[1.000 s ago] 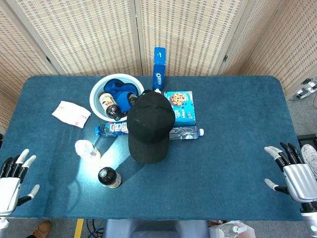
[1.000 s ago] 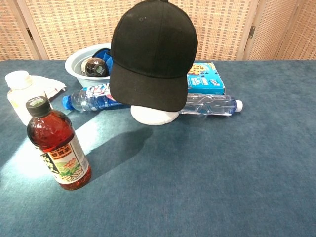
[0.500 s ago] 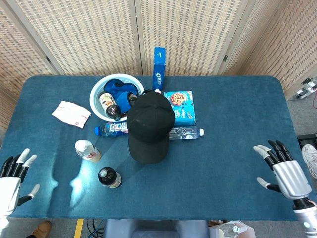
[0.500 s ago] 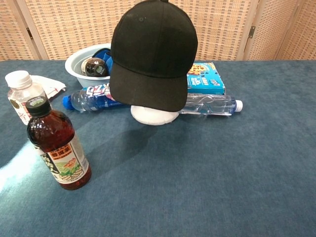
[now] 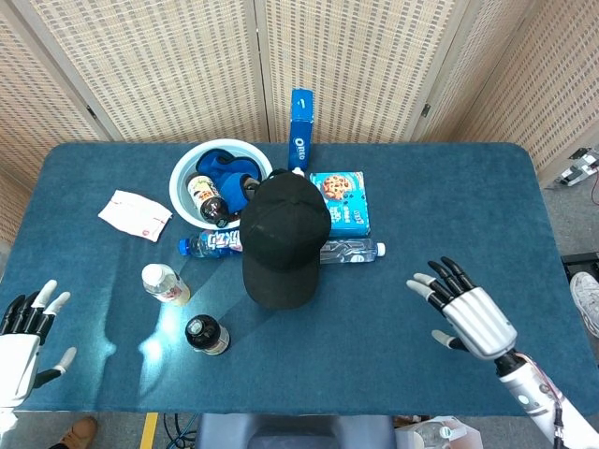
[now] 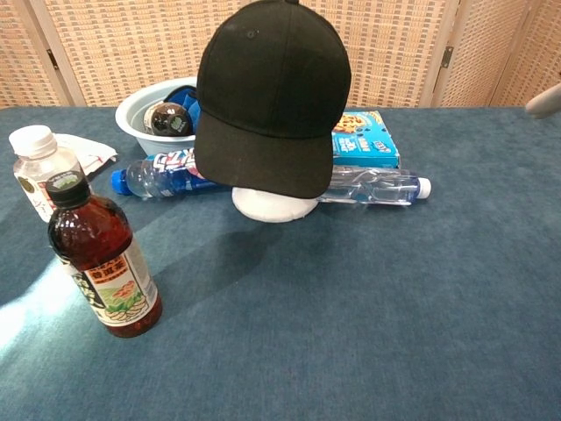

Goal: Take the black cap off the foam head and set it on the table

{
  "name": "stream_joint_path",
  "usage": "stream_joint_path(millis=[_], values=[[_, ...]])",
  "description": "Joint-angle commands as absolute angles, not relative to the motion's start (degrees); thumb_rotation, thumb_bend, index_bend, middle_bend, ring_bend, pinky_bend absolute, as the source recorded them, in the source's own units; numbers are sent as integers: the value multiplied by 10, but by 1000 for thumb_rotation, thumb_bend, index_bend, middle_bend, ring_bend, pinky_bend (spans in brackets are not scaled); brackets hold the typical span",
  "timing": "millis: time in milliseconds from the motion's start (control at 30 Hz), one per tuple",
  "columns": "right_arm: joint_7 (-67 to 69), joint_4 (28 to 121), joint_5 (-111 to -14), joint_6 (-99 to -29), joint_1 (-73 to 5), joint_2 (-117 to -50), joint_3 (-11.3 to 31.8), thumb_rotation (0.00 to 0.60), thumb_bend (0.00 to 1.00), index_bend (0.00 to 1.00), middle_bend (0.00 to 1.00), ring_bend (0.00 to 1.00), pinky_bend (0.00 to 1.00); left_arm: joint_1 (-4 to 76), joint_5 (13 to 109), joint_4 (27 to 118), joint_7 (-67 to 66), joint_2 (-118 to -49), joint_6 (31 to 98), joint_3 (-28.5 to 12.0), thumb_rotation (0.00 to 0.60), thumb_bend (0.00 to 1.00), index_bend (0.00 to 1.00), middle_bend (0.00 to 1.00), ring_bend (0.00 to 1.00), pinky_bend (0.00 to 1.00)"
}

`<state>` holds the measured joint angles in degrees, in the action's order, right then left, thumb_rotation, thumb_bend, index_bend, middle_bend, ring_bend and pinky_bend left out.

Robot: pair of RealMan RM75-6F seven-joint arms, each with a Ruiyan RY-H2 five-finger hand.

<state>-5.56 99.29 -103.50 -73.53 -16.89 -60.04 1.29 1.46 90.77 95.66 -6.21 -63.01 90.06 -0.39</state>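
Note:
The black cap (image 5: 281,241) (image 6: 270,92) sits on the white foam head, whose base (image 6: 275,203) shows under the brim near the table's middle. My right hand (image 5: 468,313) hovers open over the table to the right of the cap, fingers spread, well apart from it; one fingertip (image 6: 544,100) shows at the chest view's right edge. My left hand (image 5: 23,332) stays open at the near left table edge, far from the cap.
A white bowl (image 5: 180,175) holding a bottle and blue cloth stands behind the cap. A cookie box (image 5: 343,200), an Oreo box (image 5: 300,128) and two lying bottles (image 5: 352,250) (image 5: 208,243) flank the head. Upright bottles (image 5: 207,335) (image 5: 163,282) stand front left; a packet (image 5: 134,213) lies left.
My right hand has moved left and inward from the table's right edge toward the cap. The bright light patch at front left has shifted. The left hand stayed put.

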Motion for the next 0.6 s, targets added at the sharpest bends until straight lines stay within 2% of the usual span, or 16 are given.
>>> stream_joint_path(millis=[33, 133, 333, 600], values=[[-73, 994, -1040, -710, -193, -622, 22, 600, 133, 206, 204, 40, 28, 14, 907, 956, -62, -629, 902, -4, 600, 243, 131, 0, 0, 0], [-83, 990, -1045, -700, -213, -648, 31, 600, 119, 223, 204, 40, 20, 12, 905, 956, -61, -628, 902, -4, 600, 243, 131, 0, 0, 0], [-105, 965, -1060, -702, -243, -707, 45, 600, 23, 257, 204, 40, 0, 10, 903, 958, -62, -626, 906, -5, 600, 243, 131, 0, 0, 0], [-147, 942, -1064, -680, -283, -766, 58, 600, 0, 261, 204, 40, 0, 11, 905, 962, -67, -626, 904, -5, 600, 243, 131, 0, 0, 0]])
